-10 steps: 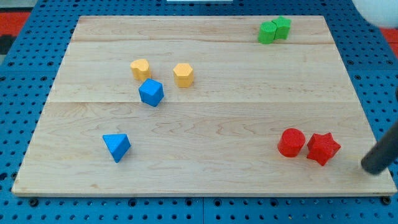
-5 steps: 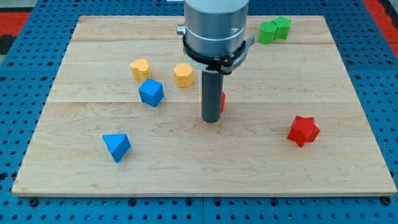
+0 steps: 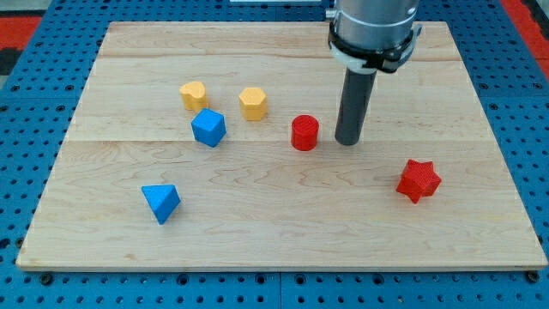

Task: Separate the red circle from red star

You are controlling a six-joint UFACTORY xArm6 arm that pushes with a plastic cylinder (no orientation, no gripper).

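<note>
Blue pegboard (image 3: pixel 26 129) underneath, holes all over. On top, one pale wooden board (image 3: pixel 283 223), planks with visible grain. One arm (image 3: pixel 374 26) coming down from the view's top: grey metal cylinder, then a straight dark rod. No fingers here, so nothing to clench or release, just my tip (image 3: pixel 347 142) down on the board.

Six blocks showing, all chunky, matte plastic with a ribbed look:
- two red: red circle (image 3: pixel 304 133), a short cylinder near mid-board, just left of my tip with a small gap, not touching; red star (image 3: pixel 419 180), well apart from the circle, toward the view's lower right.
- two yellow: yellow block (image 3: pixel 194 94) and second yellow block (image 3: pixel 253 103), the left one heart-shaped, the other hexagonal, near each other at upper left.
- two blue: blue cube-ish block (image 3: pixel 208 128) just below the yellows, and blue triangle (image 3: pixel 161 202) lower left, on its own.

Upper right of the board mostly hidden behind the arm.
</note>
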